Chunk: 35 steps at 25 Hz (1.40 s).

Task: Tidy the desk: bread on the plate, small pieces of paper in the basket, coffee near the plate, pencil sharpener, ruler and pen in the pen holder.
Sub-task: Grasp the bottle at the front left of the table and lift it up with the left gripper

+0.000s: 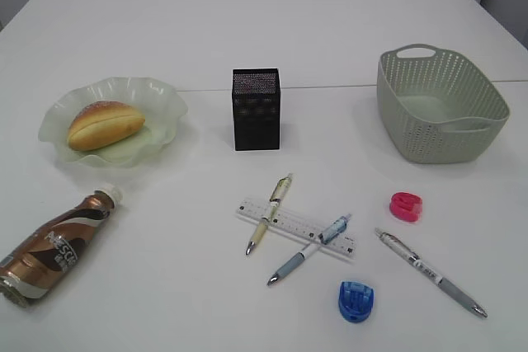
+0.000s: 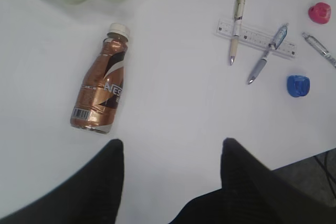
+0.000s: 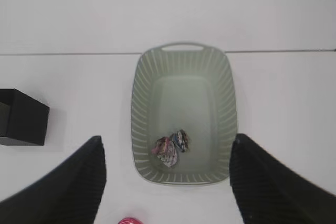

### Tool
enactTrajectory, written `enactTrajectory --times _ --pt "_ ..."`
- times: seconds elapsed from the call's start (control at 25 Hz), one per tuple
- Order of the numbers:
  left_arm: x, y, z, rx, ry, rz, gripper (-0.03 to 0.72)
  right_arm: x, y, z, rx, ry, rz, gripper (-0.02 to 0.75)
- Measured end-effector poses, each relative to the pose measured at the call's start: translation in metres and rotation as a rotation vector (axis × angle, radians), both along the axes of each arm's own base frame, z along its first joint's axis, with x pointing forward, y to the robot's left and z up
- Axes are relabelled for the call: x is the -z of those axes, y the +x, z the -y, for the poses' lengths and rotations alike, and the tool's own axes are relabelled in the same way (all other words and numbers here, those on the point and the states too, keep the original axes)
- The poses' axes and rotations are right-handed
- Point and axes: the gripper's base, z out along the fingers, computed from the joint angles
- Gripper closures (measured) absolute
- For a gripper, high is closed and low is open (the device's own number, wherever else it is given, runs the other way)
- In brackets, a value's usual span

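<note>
1. The left end effector (image 2: 170, 182) is seen with its fingers spread wide and nothing between them, held above the white bench (image 1: 190, 30).
2. Ahead of it and slightly to its left, the coffee (image 2: 103, 86) is seen lying on its side, cap pointing away, well clear of both fingers.
3. Farther ahead and to the left, the plate (image 1: 111, 121) is seen with the bread (image 1: 105, 124) resting on it.
4. Ahead and to the right of the left end effector, the ruler (image 2: 256, 38) is laid flat, with a cream pen (image 2: 236, 27) and a blue pen (image 2: 268, 53) lying across it.
5. Just past these to the right, a blue sharpener (image 2: 298, 85), a pink sharpener (image 2: 319, 12) and a grey pen (image 2: 318, 49) are found, each apart from the others.
6. The right end effector (image 3: 167, 182) is also seen spread and empty.
7. Directly ahead of it and between its fingers, the basket (image 3: 144, 103) is seen, with crumpled paper (image 3: 170, 148) lying on its floor near the closer wall.
8. To the left of the right end effector, the black holder (image 3: 21, 117) is stood upright, well apart from the basket.
9. The pink sharpener is just visible at the lower edge of the right wrist view, close below the basket.
</note>
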Motion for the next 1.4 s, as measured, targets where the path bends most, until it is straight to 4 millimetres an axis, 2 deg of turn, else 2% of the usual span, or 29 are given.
enactTrajectory --times 0.16,0.28,0.52,0.6,0.68,0.84,1.08,1.24,1.4 --pt "0.0 -0.001 0.003 0.008 -0.03 -0.009 0.262 -0.038 -0.058 -0.001 -0.001 0.0 0.088 0.167" --pt "-0.001 -0.002 0.004 0.013 -0.05 -0.012 0.262 -0.044 -0.103 -0.001 0.004 -0.011 0.096 0.167" --pt "-0.005 -0.007 0.003 0.015 -0.06 0.005 0.262 -0.021 -0.185 -0.002 0.009 -0.019 0.058 0.167" --pt "-0.005 -0.008 0.003 0.015 -0.061 0.01 0.262 -0.005 -0.211 -0.002 0.012 -0.028 0.042 0.166" --pt "-0.006 -0.009 0.003 0.015 -0.062 0.012 0.262 0.012 -0.229 0.001 0.025 -0.056 0.032 0.166" --pt "-0.006 -0.009 0.003 0.015 -0.062 0.013 0.262 0.058 -0.25 0.005 0.039 -0.107 -0.032 0.166" --pt "-0.006 -0.009 0.003 0.016 -0.064 0.013 0.262 0.127 -0.265 0.012 0.07 -0.18 -0.162 0.166" --pt "-0.006 -0.009 0.003 0.024 -0.059 0.016 0.262 0.157 -0.271 0.011 0.107 -0.148 -0.204 0.166" --pt "0.0 -0.001 0.004 0.028 -0.029 -0.006 0.25 0.165 -0.273 0.01 0.116 -0.118 -0.229 0.166"
